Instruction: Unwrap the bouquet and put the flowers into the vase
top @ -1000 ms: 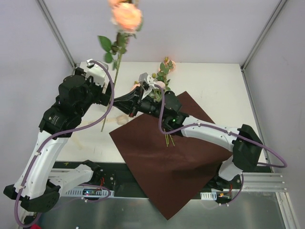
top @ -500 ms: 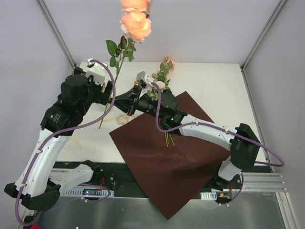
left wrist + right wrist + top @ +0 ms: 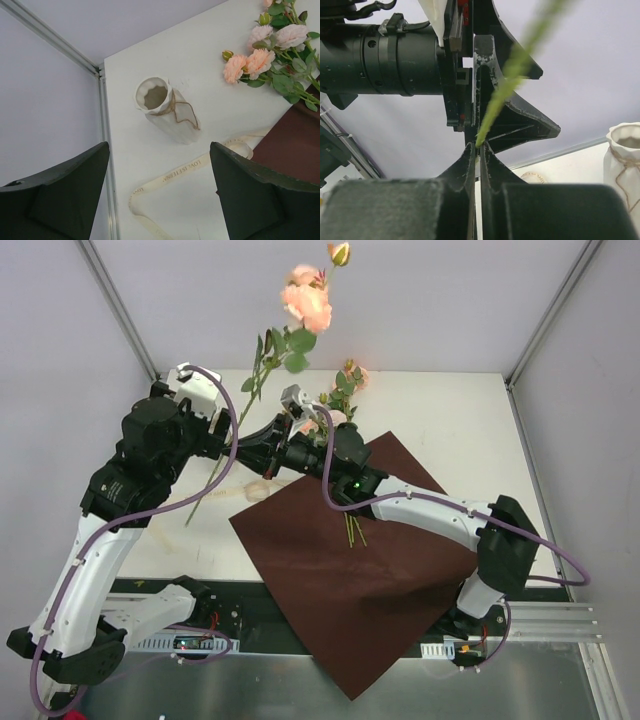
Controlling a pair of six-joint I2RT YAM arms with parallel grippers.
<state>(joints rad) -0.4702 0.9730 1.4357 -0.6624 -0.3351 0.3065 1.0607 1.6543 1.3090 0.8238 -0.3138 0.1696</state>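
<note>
Green-stem transfer in hand: pinches one rose stem (image 3: 509, 87) in near-closed right gripper (image 3: 479, 150), bloom leaning toward one o'clock. Holds left gripper (image 3: 159, 146) wide, empty (vase (image 3: 170, 112) upright on bench (image 3: 150, 60), at its twelve o'clock). Next, probably: swing stem base over vase mouth, lower.

Robot lab cell: white table (image 3: 450, 430), alu frame posts (image 3: 118, 305), plain white walls (image 3: 450, 300)

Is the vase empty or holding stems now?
Empty: the vase shows a bare open mouth in the left wrist view; flowers lie apart from it.
</note>
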